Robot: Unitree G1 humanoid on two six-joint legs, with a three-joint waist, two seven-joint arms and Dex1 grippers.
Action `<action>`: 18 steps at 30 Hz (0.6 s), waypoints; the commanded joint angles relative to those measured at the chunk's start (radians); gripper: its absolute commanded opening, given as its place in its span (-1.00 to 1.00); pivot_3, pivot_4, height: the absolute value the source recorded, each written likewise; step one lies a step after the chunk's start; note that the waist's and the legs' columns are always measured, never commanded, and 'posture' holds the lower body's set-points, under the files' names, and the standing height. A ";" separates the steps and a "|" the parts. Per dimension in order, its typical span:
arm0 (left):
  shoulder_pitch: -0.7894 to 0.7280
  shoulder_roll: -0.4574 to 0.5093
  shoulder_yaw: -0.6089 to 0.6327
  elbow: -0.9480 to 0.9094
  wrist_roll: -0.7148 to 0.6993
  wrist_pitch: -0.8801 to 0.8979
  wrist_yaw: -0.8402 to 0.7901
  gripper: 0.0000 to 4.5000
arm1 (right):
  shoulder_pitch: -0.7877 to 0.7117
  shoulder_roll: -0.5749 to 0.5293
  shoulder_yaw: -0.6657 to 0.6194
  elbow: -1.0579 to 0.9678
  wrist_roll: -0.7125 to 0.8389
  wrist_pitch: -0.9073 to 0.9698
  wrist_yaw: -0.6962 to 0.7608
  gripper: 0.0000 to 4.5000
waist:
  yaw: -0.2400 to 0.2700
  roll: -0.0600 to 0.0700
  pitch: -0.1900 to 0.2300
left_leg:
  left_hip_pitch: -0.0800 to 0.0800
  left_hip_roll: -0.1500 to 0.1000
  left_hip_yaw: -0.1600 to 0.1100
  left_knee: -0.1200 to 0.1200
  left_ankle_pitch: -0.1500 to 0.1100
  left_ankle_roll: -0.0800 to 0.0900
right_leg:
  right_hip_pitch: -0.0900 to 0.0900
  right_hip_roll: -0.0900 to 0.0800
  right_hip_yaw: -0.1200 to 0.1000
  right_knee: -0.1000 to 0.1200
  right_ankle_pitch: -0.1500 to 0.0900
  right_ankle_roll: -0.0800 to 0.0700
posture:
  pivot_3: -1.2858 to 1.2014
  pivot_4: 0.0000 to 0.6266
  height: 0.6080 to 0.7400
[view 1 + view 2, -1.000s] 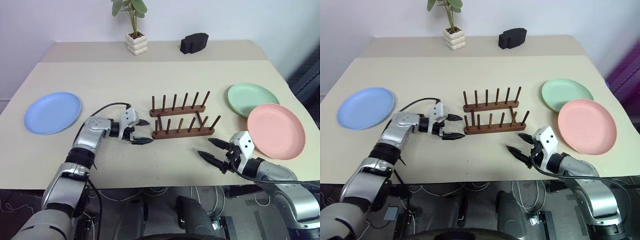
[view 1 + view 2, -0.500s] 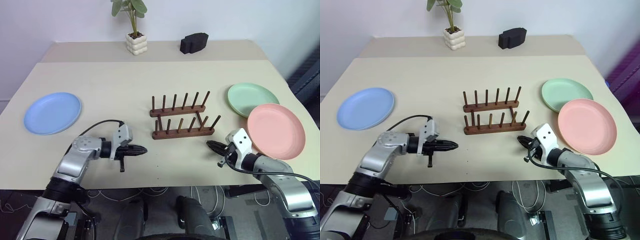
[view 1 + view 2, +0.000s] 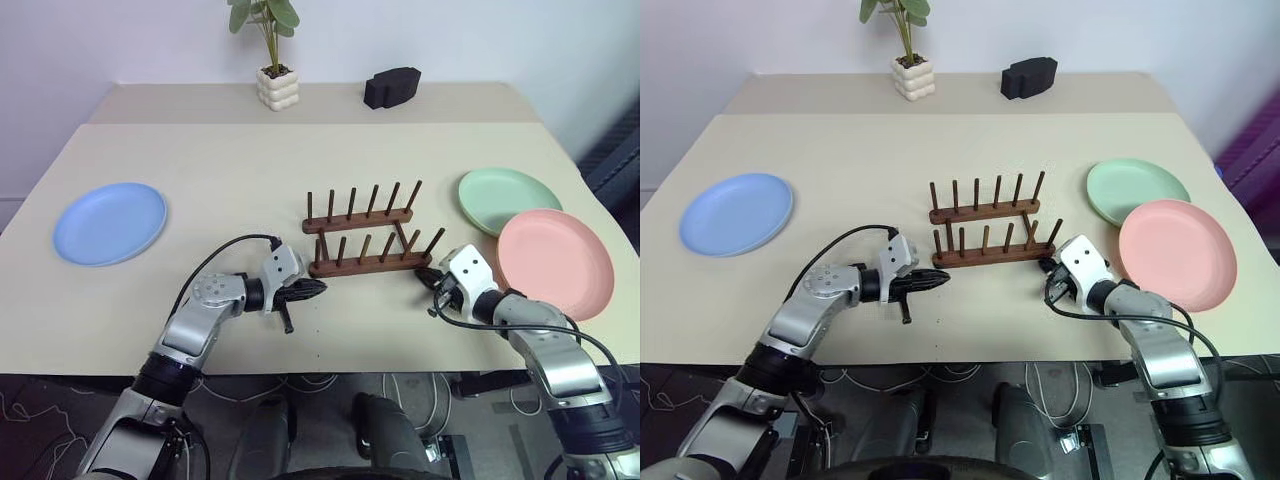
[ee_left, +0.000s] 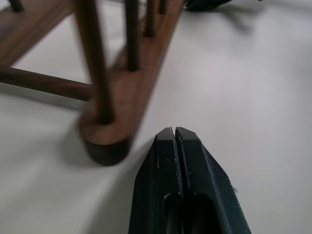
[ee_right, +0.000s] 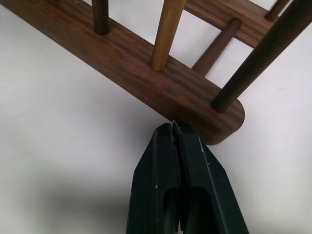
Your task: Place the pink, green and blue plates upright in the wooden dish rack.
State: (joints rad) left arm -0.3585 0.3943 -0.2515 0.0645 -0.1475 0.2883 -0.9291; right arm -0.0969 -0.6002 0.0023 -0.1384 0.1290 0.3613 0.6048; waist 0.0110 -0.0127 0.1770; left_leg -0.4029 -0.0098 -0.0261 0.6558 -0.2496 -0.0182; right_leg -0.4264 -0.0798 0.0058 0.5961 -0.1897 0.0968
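Observation:
The wooden dish rack (image 3: 365,240) stands empty at the table's middle. Far left lies the blue plate (image 3: 109,223), flat on the table. The green plate (image 3: 508,200) and the pink plate (image 3: 555,263) lie flat at the right, the pink one overlapping the green one's near edge. My left gripper (image 3: 318,287) is shut and empty, its tip just short of the left end of the rack's (image 4: 122,97) near rail. My right gripper (image 5: 173,124) is shut and empty too, its tip right at the right end of that rail (image 5: 204,112).
A potted plant (image 3: 270,60) and a black block (image 3: 390,86) stand at the table's far edge. Bare tabletop (image 3: 230,170) stretches between the blue plate and the rack. The table's front edge runs just below both arms.
Both grippers went from open to shut. The left one moved right to the rack's left end. The right one moved forward to the rack's right end.

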 commanded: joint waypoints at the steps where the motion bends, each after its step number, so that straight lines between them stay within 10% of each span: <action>1: -0.017 -0.004 0.023 0.046 0.037 -0.035 0.069 -0.98 | -0.032 0.020 0.010 0.025 -0.025 -0.034 -0.018 -1.00 | 0.000 0.000 0.000 | 0.000 0.000 0.000 0.000 0.000 0.000 | 0.000 0.000 0.000 0.000 0.000 0.000 | 0.03 -0.52 0.94; 18: -0.131 -0.046 0.062 0.242 0.081 -0.152 0.229 -0.98 | -0.177 0.085 0.035 0.206 -0.104 -0.167 -0.074 -1.00 | -0.002 0.000 0.000 | 0.000 -0.001 0.000 0.000 0.000 0.000 | 0.000 0.000 0.000 0.001 0.001 0.000 | 0.03 -0.52 0.94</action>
State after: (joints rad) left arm -0.4857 0.3443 -0.2088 0.3002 -0.0754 0.1430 -0.7074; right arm -0.2572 -0.5207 0.0474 0.0744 0.0231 0.2168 0.5365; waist 0.0087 -0.0127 0.1769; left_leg -0.4028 -0.0107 -0.0261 0.6563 -0.2495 -0.0181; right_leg -0.4264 -0.0793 0.0058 0.5970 -0.1891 0.0968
